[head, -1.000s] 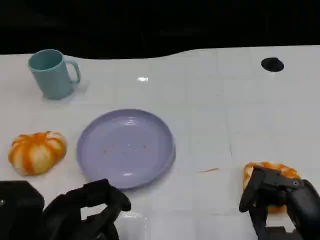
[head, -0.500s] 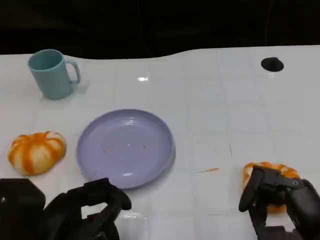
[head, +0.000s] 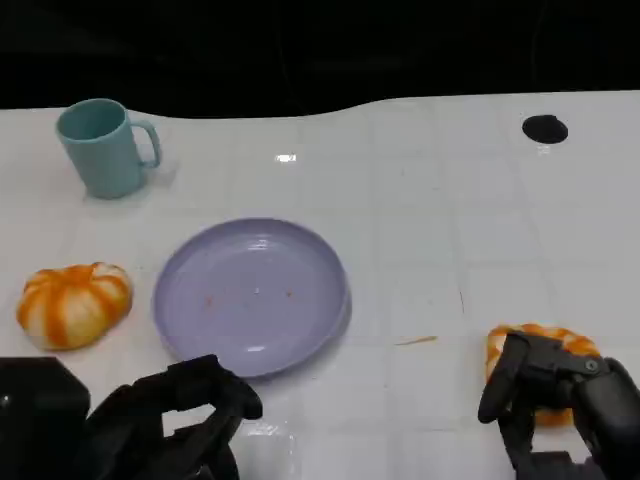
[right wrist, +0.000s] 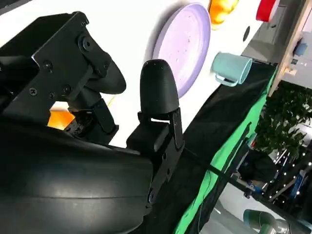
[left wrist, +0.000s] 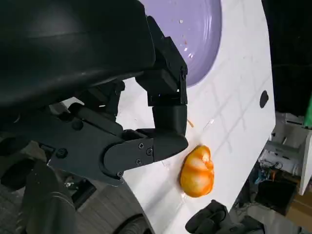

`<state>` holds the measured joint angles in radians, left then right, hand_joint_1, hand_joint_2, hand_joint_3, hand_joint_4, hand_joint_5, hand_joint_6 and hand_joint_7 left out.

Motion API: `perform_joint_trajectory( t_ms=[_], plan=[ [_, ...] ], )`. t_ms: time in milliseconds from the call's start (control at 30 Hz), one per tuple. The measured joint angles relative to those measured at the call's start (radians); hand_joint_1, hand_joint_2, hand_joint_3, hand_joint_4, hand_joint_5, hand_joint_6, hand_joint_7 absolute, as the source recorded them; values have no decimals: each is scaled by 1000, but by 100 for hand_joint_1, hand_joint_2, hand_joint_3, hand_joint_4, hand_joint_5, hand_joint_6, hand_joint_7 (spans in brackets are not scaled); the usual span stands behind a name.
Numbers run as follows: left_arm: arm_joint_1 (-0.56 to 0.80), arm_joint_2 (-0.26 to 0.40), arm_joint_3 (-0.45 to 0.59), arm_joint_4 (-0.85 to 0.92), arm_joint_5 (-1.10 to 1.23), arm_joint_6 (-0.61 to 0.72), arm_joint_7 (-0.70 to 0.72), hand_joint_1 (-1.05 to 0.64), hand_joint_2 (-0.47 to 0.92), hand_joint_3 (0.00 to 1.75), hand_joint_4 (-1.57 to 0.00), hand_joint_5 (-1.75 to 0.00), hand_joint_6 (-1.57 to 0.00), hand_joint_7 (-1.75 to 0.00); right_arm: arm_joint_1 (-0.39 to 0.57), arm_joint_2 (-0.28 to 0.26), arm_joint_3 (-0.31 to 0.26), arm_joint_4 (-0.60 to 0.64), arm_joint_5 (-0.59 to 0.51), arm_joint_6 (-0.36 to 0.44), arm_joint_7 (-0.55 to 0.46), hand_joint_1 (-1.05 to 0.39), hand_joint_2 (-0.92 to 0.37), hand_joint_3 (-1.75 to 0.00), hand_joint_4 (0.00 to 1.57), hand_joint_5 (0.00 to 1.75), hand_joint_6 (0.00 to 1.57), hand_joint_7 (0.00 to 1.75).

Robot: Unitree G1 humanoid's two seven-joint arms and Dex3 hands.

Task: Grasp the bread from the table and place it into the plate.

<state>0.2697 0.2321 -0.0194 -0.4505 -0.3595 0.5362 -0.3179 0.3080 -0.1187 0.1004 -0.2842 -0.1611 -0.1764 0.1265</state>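
A round orange-and-white bread (head: 541, 345) lies on the white table at the near right, and its orange crust (right wrist: 59, 120) shows beyond the fingers in the right wrist view. My right hand (head: 560, 398) is over its near side, fingers closed. The left wrist view shows this bread (left wrist: 197, 170) lying free on the table. The lilac plate (head: 250, 296) sits mid-table with nothing but crumbs on it. A second orange-and-white bread (head: 73, 303) lies left of the plate. My left hand (head: 175, 418) hangs low at the near left, fingers closed, holding nothing.
A teal cup (head: 103, 148) stands at the far left, behind the second bread. There is a small black hole (head: 545, 128) in the table at the far right. White table lies bare between the plate (right wrist: 187, 44) and the right-hand bread.
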Motion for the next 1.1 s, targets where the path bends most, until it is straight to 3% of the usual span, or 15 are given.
perform_joint_trajectory(
  t_ms=[167,267,333,533,633,700,833,1100],
  plan=[
    [-1,0,0,4,0,-5,0,-41,81,70,-75,-175,-69,-137,0,0,-4,10,6,-49,-6,10,-38,-132,77,156,73,127],
    [-1,0,0,4,0,-6,-1,-40,81,70,-75,-175,-69,-138,-6,-2,-7,33,-22,-113,-33,1,-29,-129,71,153,72,116],
    [-1,0,-1,4,0,-6,-1,-40,81,70,-75,-175,-69,-138,-14,-10,-9,45,-82,-160,-67,-7,-31,-119,67,150,72,106],
    [-1,0,-1,4,0,-6,-1,-38,82,71,-74,-175,-68,-138,-31,-61,-24,43,-282,-213,-149,-25,-52,-67,66,116,74,74],
    [-1,0,-1,4,0,-6,-1,-38,82,71,-74,-175,-68,-139,-37,-86,-35,35,-354,-222,-170,-36,-66,-39,57,100,73,53],
    [-1,0,-2,1,0,-1,1,-37,82,71,-73,-175,-67,-139,-37,-109,-40,11,-421,-211,-171,-41,-74,-23,50,92,70,43],
    [-1,-1,-2,-7,0,12,3,-38,82,71,-73,-175,-67,-140,-37,-139,-42,-42,-512,-180,-170,-45,-78,-8,39,80,63,30],
    [0,-3,-2,-16,0,21,6,-38,82,71,-72,-175,-66,-140,-23,-184,-42,-192,-694,-17,-44,-55,-81,-1,11,61,41,8]
  ],
)
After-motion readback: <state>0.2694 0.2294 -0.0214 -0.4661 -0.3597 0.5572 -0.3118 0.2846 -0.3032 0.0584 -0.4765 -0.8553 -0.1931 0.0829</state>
